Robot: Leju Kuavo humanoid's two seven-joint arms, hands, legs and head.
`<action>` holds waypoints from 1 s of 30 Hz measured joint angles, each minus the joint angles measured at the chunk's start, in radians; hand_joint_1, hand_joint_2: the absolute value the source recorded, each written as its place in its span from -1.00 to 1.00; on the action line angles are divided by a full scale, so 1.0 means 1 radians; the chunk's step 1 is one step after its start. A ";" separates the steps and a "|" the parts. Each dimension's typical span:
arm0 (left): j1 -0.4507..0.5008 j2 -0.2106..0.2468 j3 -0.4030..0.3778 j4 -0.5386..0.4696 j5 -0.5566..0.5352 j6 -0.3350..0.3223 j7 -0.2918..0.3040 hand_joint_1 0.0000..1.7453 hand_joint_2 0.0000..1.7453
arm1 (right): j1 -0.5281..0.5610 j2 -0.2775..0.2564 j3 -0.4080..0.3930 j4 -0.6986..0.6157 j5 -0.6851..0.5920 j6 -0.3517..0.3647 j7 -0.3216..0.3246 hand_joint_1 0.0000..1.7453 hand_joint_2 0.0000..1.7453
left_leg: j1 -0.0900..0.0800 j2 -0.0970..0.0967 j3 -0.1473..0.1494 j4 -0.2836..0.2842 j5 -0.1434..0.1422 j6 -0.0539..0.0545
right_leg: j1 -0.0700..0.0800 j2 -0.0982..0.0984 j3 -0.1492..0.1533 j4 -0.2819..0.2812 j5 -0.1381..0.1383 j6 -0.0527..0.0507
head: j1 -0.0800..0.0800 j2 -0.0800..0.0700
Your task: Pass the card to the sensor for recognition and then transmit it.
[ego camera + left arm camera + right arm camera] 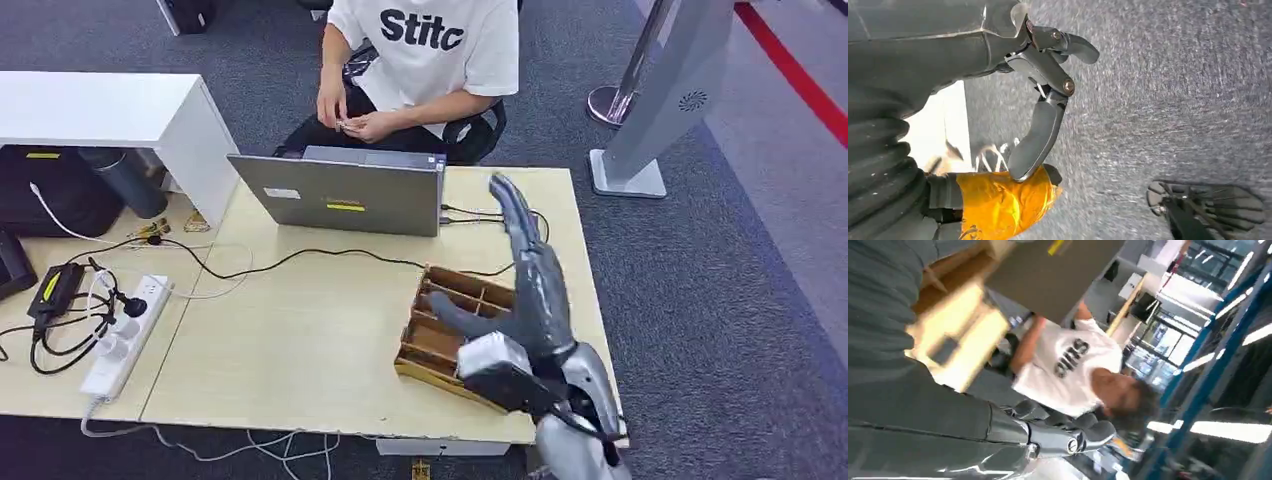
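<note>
My right hand (pixel 530 290) is raised over the wooden divided box (pixel 432 345) at the table's right front. Its fingers stretch flat toward the laptop (pixel 340 195), the thumb sticks out to the left, and nothing is in it. In the right wrist view its fingertips (pixel 1083 432) point toward the seated person (pixel 1073 365). My left hand (pixel 1043 85) hangs over grey carpet with fingers apart, holding nothing. I cannot make out a card on the table or in the box. The person's hands (pixel 350 122) are together around something small.
A power strip (pixel 125 335) with plugs and cables lies at the left front of the table (pixel 300 340). A black cable runs from the laptop across the table. A white cabinet (pixel 110 110) stands at back left. A grey kiosk stand (pixel 660 100) is on the carpet beyond the table's right side.
</note>
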 joint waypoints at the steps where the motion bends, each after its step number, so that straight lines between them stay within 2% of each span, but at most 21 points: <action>1: 0.000 -0.001 0.005 0.000 0.003 0.001 0.000 -1.00 1.00 | 0.027 0.001 -0.037 -0.008 -0.064 0.039 -0.013 -1.00 1.00 | 0.000 0.000 0.000 0.000 -0.001 -0.001 | 0.000 0.000 0.000 0.000 0.000 0.000 | 0.000 0.000; 2: 0.001 -0.002 0.010 0.000 0.005 0.002 0.000 -1.00 1.00 | 0.052 0.003 -0.078 -0.013 -0.127 0.086 -0.022 -1.00 1.00 | 0.000 0.000 0.000 0.000 -0.001 0.000 | 0.000 0.000 0.000 0.000 0.000 0.000 | 0.000 0.000; 3: 0.001 -0.003 0.016 0.000 0.005 0.007 0.000 -1.00 1.00 | 0.083 0.013 -0.164 -0.015 -0.240 0.181 -0.029 -1.00 1.00 | 0.000 0.000 0.000 0.000 -0.001 0.000 | 0.000 0.000 0.000 0.000 0.000 0.000 | 0.000 0.000; 4: 0.001 -0.004 0.020 0.000 0.005 0.011 0.000 -1.00 1.00 | 0.096 0.031 -0.240 -0.012 -0.318 0.245 -0.024 -1.00 1.00 | 0.000 0.001 0.000 0.000 -0.001 0.000 | 0.000 0.001 0.000 0.000 0.000 0.000 | 0.000 0.000; 5: 0.001 -0.004 0.024 0.000 0.005 0.011 0.000 -1.00 1.00 | 0.097 0.055 -0.334 -0.006 -0.385 0.296 -0.006 -1.00 1.00 | 0.000 0.001 0.000 0.000 -0.001 0.000 | 0.000 0.001 0.000 0.000 0.000 0.000 | 0.000 0.000; 6: 0.001 -0.005 0.026 0.000 0.005 0.011 0.000 -1.00 1.00 | 0.095 0.069 -0.388 0.000 -0.411 0.328 0.005 -1.00 1.00 | 0.000 0.001 0.001 0.000 -0.001 0.000 | 0.000 0.001 0.000 0.000 0.000 0.000 | 0.000 0.000; 7: 0.001 -0.005 0.029 0.000 0.001 0.008 0.000 -1.00 1.00 | 0.090 0.089 -0.480 0.015 -0.435 0.351 0.018 -1.00 1.00 | 0.000 0.000 0.001 0.000 -0.001 0.000 | 0.000 0.000 0.001 0.000 0.000 0.000 | 0.000 0.000; 10: 0.001 -0.004 0.031 0.000 -0.003 0.004 0.000 -1.00 1.00 | 0.086 0.118 -0.636 0.056 -0.462 0.326 0.034 -1.00 1.00 | 0.000 0.000 0.002 0.000 -0.001 0.001 | 0.000 0.000 0.002 0.000 0.000 0.000 | 0.000 0.000; 11: 0.001 -0.004 0.031 0.000 -0.007 0.003 0.000 -1.00 1.00 | 0.082 0.132 -0.711 0.079 -0.477 0.299 0.036 -1.00 1.00 | 0.000 0.001 0.002 0.000 -0.001 0.000 | 0.000 0.000 0.002 0.000 0.000 0.000 | 0.000 0.000; 12: 0.000 -0.004 0.031 0.000 -0.008 0.002 0.000 -1.00 1.00 | 0.076 0.136 -0.737 0.090 -0.479 0.293 0.041 -1.00 1.00 | 0.000 0.001 0.002 0.000 -0.001 0.000 | 0.000 0.001 0.002 0.000 0.000 0.000 | 0.000 0.000; 14: -0.002 -0.004 0.031 0.000 -0.015 -0.008 0.000 -1.00 1.00 | 0.051 0.143 -0.830 0.144 -0.498 0.301 0.068 -1.00 1.00 | 0.000 0.002 0.003 0.000 -0.001 0.000 | 0.000 0.002 0.002 0.000 0.000 0.000 | 0.000 0.000; 15: -0.003 -0.003 0.031 0.000 -0.023 -0.016 -0.007 -1.00 1.00 | 0.023 0.143 -0.900 0.202 -0.533 0.324 0.078 -1.00 1.00 | 0.000 0.002 0.003 0.000 -0.001 0.000 | 0.000 0.002 0.002 0.000 0.000 0.000 | 0.000 0.000; 17: -0.002 -0.002 0.031 0.000 -0.025 -0.031 -0.021 -1.00 1.00 | -0.008 0.139 -0.987 0.294 -0.561 0.347 0.081 -1.00 1.00 | 0.000 0.002 0.003 0.000 -0.001 0.000 | 0.000 0.001 0.003 0.000 0.000 0.000 | 0.000 0.000; 19: -0.002 0.000 0.031 0.000 -0.025 -0.043 -0.035 -1.00 1.00 | -0.027 0.120 -1.067 0.401 -0.562 0.368 0.079 -1.00 1.00 | 0.000 0.001 0.003 0.000 -0.001 0.000 | 0.000 0.000 0.003 0.000 0.000 0.000 | 0.000 0.000; 21: -0.002 0.001 0.031 0.000 -0.025 -0.047 -0.040 -1.00 1.00 | -0.044 0.093 -1.120 0.509 -0.550 0.389 0.054 -1.00 1.00 | 0.000 0.001 0.003 0.000 -0.001 0.000 | 0.000 0.001 0.003 0.000 0.000 0.000 | 0.000 0.000; 23: -0.004 0.003 0.031 0.000 -0.027 -0.051 -0.045 -1.00 1.00 | -0.080 0.049 -1.202 0.672 -0.530 0.406 0.013 -1.00 1.00 | 0.000 0.002 0.003 0.000 -0.001 0.001 | 0.000 0.001 0.003 0.000 0.000 0.000 | 0.000 0.000; 25: -0.003 0.006 0.031 0.000 -0.027 -0.051 -0.045 -1.00 1.00 | -0.093 0.038 -1.234 0.728 -0.521 0.410 0.007 -1.00 1.00 | 0.000 0.002 0.003 0.000 -0.001 0.001 | 0.000 0.001 0.003 0.000 0.000 0.000 | 0.000 0.000; 28: -0.004 0.008 0.031 0.000 -0.033 -0.052 -0.046 -1.00 1.00 | -0.114 0.016 -1.276 0.825 -0.503 0.406 0.044 -1.00 1.00 | 0.000 0.003 0.004 0.000 -0.001 0.000 | 0.000 0.002 0.003 0.000 0.000 0.000 | 0.000 0.000; 30: -0.004 0.009 0.031 0.000 -0.044 -0.054 -0.048 -1.00 1.00 | -0.140 -0.044 -1.320 1.010 -0.458 0.385 0.034 -1.00 1.00 | 0.000 0.002 0.005 0.000 -0.001 0.001 | 0.000 0.002 0.003 0.000 0.000 0.000 | 0.000 0.000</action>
